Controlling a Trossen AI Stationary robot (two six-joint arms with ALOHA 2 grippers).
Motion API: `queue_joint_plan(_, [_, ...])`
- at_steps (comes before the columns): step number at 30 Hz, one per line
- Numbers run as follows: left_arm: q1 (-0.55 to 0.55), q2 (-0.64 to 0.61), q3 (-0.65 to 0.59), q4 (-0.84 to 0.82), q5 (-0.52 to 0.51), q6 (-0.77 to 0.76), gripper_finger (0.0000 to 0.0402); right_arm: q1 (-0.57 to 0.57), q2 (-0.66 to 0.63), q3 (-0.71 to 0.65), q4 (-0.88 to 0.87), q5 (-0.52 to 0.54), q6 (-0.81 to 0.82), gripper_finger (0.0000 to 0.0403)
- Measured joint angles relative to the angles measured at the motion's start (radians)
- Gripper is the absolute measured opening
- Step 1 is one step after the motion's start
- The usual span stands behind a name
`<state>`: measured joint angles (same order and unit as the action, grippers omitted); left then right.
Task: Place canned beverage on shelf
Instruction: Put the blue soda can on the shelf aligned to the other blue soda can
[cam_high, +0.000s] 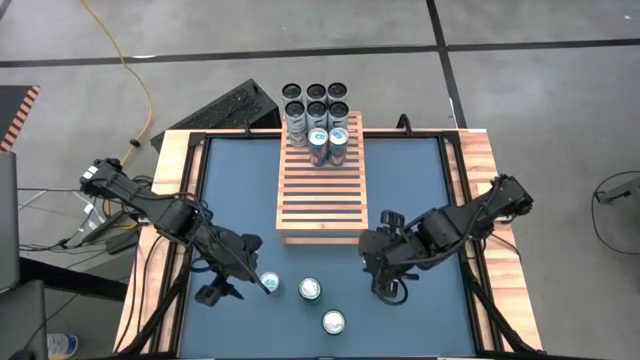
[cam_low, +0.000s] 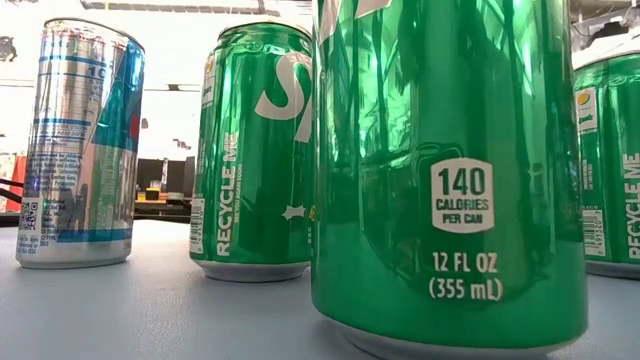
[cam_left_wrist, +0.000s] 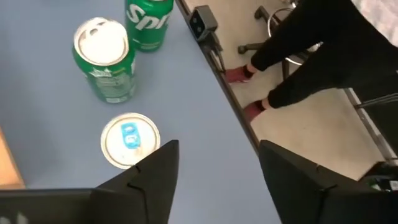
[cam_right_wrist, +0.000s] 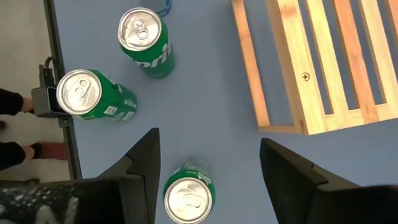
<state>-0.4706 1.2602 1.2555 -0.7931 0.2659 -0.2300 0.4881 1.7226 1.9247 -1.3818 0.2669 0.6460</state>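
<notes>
While four cans wait on the table short of the shelf (cam_high: 320, 185), left gripper (cam_high: 262, 283) hovers open by the slim silver can (cam_high: 270, 282), apparently lining up a grasp; right gripper (cam_high: 388, 290) open, empty, above a green can (cam_right_wrist: 188, 198)

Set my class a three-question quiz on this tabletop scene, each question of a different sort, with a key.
1. True or false: the wooden shelf holds no cans yet.
2. Which gripper is nearest the slim silver-and-blue can standing on the blue table? A) left gripper B) right gripper
3. Fill in: the right wrist view shows ___ green cans upright on the table.

Key: 1. False; cans stand at the shelf's far end. 2. A. 3. Three.
</notes>
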Motion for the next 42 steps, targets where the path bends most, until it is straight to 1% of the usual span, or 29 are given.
queue_joint_plan(4, [0.000, 0.001, 0.000, -0.020, 0.042, 0.021, 0.0249, -0.001, 0.000, 0.000, 0.000, 0.001, 0.000, 0.0219])
queue_joint_plan(6, [0.000, 0.001, 0.000, -0.035, 0.031, 0.053, 0.0272, 0.000, 0.000, 0.000, 0.000, 0.001, 0.000, 0.0219])
queue_joint_plan(9, [0.000, 0.002, 0.000, -0.034, -0.043, 0.106, 0.0302, 0.000, 0.000, 0.000, 0.001, 0.002, 0.000, 0.0219])
queue_joint_plan(12, [0.000, 0.003, 0.000, -0.034, -0.129, 0.168, 0.0317, 0.000, 0.000, 0.000, 0.008, 0.021, 0.000, 0.0219])
queue_joint_plan(14, [0.001, 0.014, 0.000, -0.024, -0.173, 0.185, 0.0319, -0.001, 0.000, 0.000, 0.008, 0.025, 0.000, 0.0219])
queue_joint_plan(15, [0.001, 0.022, 0.000, -0.018, -0.177, 0.185, 0.0320, -0.001, 0.000, 0.000, 0.008, 0.026, 0.000, 0.0219])
queue_joint_plan(20, [-0.008, 0.090, 0.000, 0.015, -0.173, 0.186, 0.0320, 0.000, 0.000, 0.000, 0.006, 0.027, 0.000, 0.0219])
queue_joint_plan(26, [-0.005, 0.168, 0.000, 0.028, -0.152, 0.234, 0.0320, 0.000, 0.000, 0.000, 0.007, 0.027, 0.000, 0.0219])
queue_joint_plan(29, [0.004, 0.182, 0.000, 0.029, -0.148, 0.255, 0.0320, 0.000, 0.000, 0.000, 0.006, 0.027, 0.000, 0.0219])
queue_joint_plan(34, [0.016, 0.182, 0.000, 0.052, -0.191, 0.290, 0.0320, 0.000, 0.000, 0.000, 0.009, 0.027, 0.000, 0.0219])
queue_joint_plan(37, [0.017, 0.180, -0.038, 0.088, -0.198, 0.289, 0.0320, 0.000, 0.000, 0.000, 0.009, 0.027, 0.000, 0.0219])
queue_joint_plan(40, [0.016, 0.183, -0.108, 0.169, -0.144, 0.233, 0.0320, 0.000, 0.000, 0.000, 0.009, 0.027, 0.000, 0.0219])
queue_joint_plan(42, [0.018, 0.182, -0.129, 0.235, -0.124, 0.208, 0.0320, 0.001, 0.000, 0.000, 0.009, 0.027, 0.000, 0.0219])
